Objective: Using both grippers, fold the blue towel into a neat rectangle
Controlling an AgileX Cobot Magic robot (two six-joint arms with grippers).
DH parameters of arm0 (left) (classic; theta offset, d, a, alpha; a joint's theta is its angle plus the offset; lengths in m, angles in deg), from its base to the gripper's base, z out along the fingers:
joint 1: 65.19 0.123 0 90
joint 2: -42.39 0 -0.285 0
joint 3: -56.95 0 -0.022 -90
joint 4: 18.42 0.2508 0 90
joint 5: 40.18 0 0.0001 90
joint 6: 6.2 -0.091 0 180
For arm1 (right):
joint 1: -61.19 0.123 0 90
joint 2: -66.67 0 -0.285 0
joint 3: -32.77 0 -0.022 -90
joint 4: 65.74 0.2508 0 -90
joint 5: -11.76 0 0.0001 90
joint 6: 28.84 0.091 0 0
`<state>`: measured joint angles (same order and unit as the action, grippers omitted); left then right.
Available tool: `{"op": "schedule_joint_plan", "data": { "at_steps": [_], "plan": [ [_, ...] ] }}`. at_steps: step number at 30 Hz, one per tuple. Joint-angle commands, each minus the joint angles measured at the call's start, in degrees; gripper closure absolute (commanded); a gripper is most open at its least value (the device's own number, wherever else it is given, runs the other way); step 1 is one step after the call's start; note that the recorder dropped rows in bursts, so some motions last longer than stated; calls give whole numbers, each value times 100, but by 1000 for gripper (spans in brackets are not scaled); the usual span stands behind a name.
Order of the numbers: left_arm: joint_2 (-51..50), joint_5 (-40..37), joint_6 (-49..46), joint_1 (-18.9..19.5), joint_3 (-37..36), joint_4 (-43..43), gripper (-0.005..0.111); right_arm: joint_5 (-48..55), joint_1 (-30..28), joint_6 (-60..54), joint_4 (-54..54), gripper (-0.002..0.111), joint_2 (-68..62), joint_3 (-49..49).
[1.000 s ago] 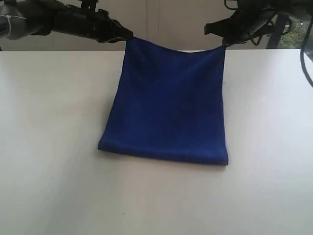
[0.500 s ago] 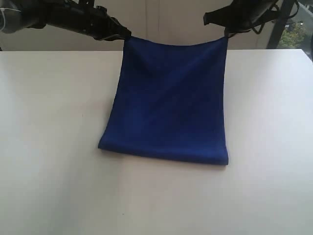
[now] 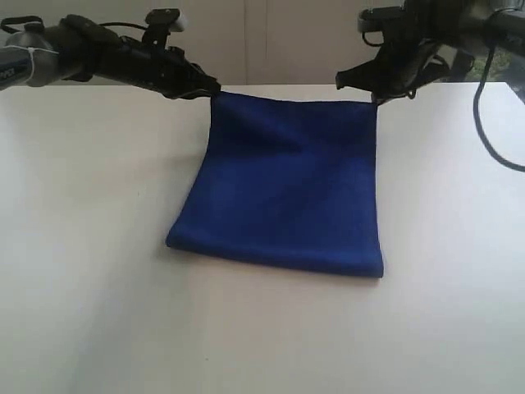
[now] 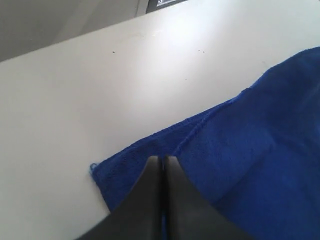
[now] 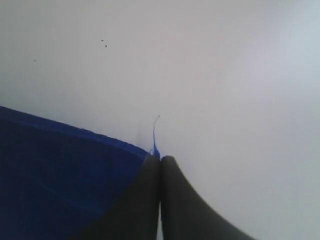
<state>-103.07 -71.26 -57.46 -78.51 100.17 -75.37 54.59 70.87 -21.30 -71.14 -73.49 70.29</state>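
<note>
Exterior view first: the blue towel point(image 3: 283, 189) sits mid-table on the white table point(image 3: 82, 246). Its near edge lies flat on the surface. Its far edge is picked up at both corners and stretched between the two arms. The left gripper point(image 3: 212, 86) comes in from the left and meets the far left corner. The right gripper point(image 3: 376, 97) comes in from the right and meets the far right corner. From this angle the fingertips are too small and dark to judge the gap, but both tips are right on the cloth.

Over to the left wrist view, and here it's clear. The left gripper's two dark fingers point(image 4: 150, 182) are pressed together with only a hairline seam between them, clamped on the towel near its corner. Blue fabric spreads out on both sides of the tips. A hemmed edge runs across the cloth just beyond them, with the corner itself poking out to one side over the white tabletop.

Now the right wrist view, and it's the same story. The right gripper's fingers point(image 5: 175, 192) are squeezed tight together, pinching the very tip of the towel's corner. A loose thread point(image 5: 155, 127) sticks out just past the fingertips. The blue cloth falls away to one side only, and there is bare table on the other.
</note>
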Motion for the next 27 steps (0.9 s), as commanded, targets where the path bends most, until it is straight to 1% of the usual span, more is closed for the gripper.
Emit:
{"op": "schedule_joint_plan", "data": {
  "at_steps": [1,6,8,10,12,13,15,20,22,24,25,27],
  "plan": [
    [-227,35,-235,-10,23,-235,107,-363,-10,63,-87,108,-284,-15],
    [-398,269,-355,-10,23,-350,107,-653,-10,25,-159,108,-433,-15],
    [-400,306,-588,-10,23,-527,107,-772,-10,25,-240,108,-433,-15],
    [-413,345,-1123,-10,23,-1023,107,-825,-10,25,-240,108,-433,-15],
    [-475,375,-1879,-10,23,-1653,107,-908,-10,25,-364,108,-433,-15],
    [-520,426,-1987,-10,23,-1750,107,-905,-10,25,-376,108,-433,-15],
    [-586,612,-2018,-10,23,-1842,107,-915,-10,25,-425,108,-433,-15],
    [-644,624,-2062,-10,23,-1882,107,-925,-10,25,-608,108,-433,-15],
    [-653,624,-2062,-10,23,-1882,107,-925,-10,25,-608,104,-433,-15],
    [-656,624,-2076,-10,23,-1882,106,-925,-10,25,-608,97,-433,-15],
    [-656,624,-2076,-10,23,-1882,104,-925,-10,25,-608,94,-433,-15],
    [-656,624,-2092,-10,23,-1882,94,-925,-10,25,-608,88,-433,-15]
  ]
}}
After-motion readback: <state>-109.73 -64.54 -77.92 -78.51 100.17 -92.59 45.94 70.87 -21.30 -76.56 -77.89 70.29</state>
